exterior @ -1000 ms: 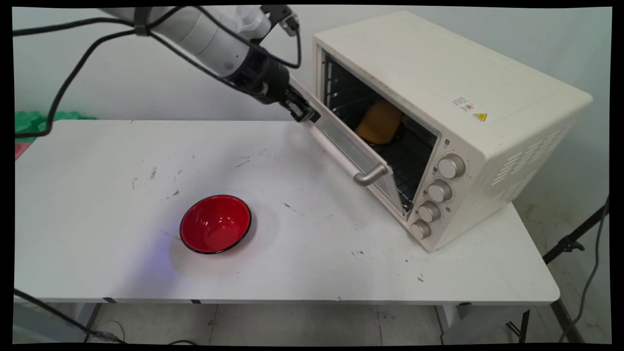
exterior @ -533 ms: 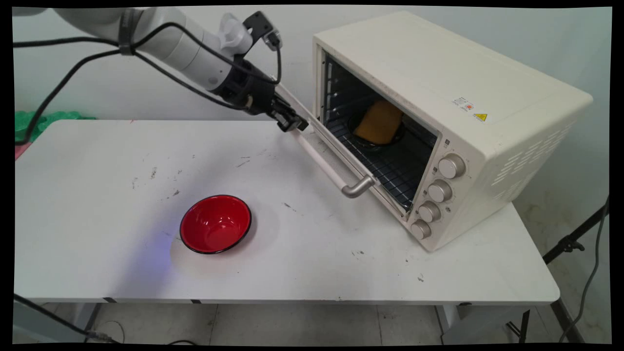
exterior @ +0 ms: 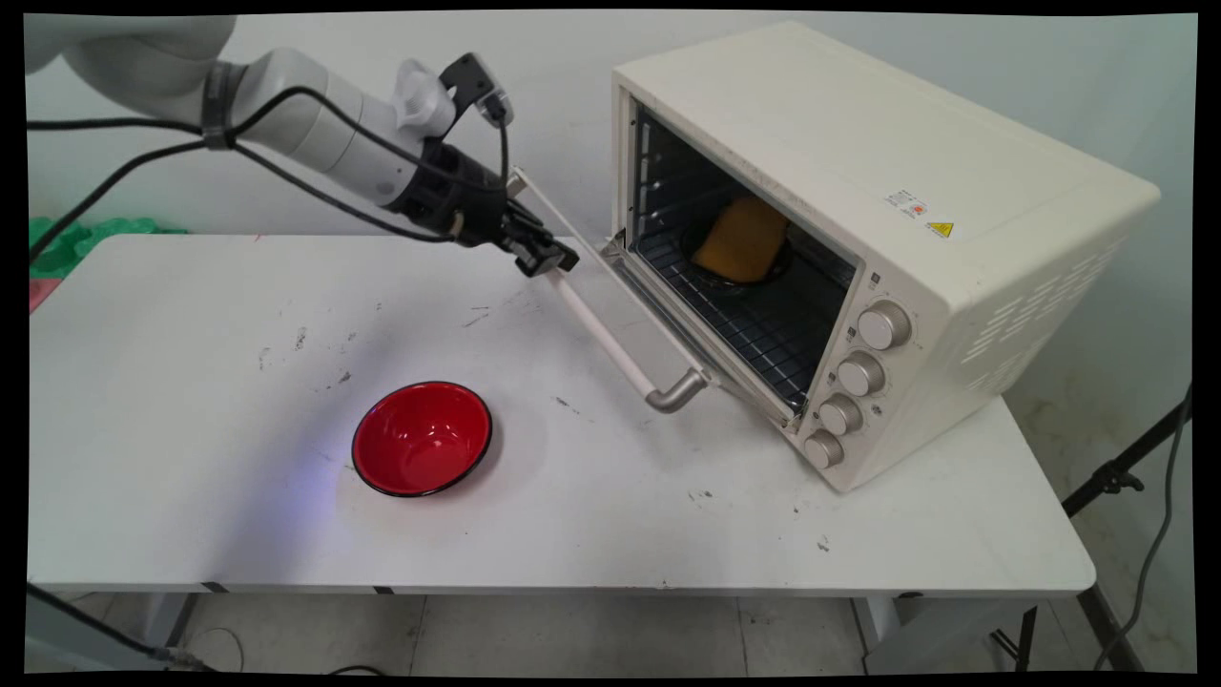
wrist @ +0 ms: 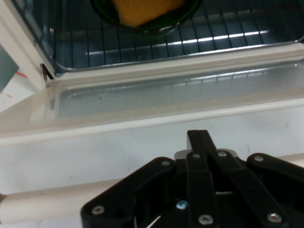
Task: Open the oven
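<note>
My gripper point(exterior: 549, 259) is at the far end of the handle point(exterior: 610, 343) of the cream toaster oven's point(exterior: 858, 162) door point(exterior: 658, 320), which hangs about half open. In the hand view the gripper point(wrist: 199, 138) is shut, with its fingers pressed together and reaching over the white handle bar point(wrist: 47, 206) towards the door's glass point(wrist: 166, 95). Inside the oven, a yellow-orange piece point(exterior: 742, 239) lies on a dark plate on the wire rack; the hand view shows this yellow-orange piece point(wrist: 142, 9) at its top edge.
A red bowl point(exterior: 422, 439) with a black rim stands on the white table point(exterior: 191, 382), well left of the door and nearer the front. Something green point(exterior: 57, 239) lies beyond the table's far left corner. A black stand point(exterior: 1116, 477) is at the right.
The gripper moved left and down, and the oven door swung with it further open. The plate inside came into clearer view.
</note>
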